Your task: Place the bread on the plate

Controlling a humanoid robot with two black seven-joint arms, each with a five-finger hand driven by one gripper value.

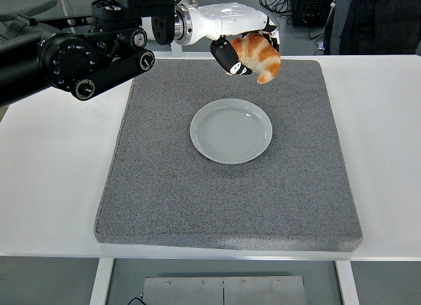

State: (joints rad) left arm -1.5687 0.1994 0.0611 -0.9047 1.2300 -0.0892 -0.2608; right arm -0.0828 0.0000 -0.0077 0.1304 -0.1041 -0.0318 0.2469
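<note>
My left hand (pixel 245 50) reaches in from the upper left and is shut on the bread (pixel 260 56), a golden-brown croissant. It holds the croissant in the air above the far part of the grey mat (pixel 164 187), just beyond the plate. The round pale grey plate (pixel 231 131) lies empty in the middle of the mat. The croissant hangs a little right of the plate's centre and behind its far rim. My right hand does not show.
The black left arm (pixel 85 55) with its white wrist section (pixel 217 19) spans the upper left over the table's far edge. Dark cloth is at the top right. White table (pixel 52 154) surrounds the mat.
</note>
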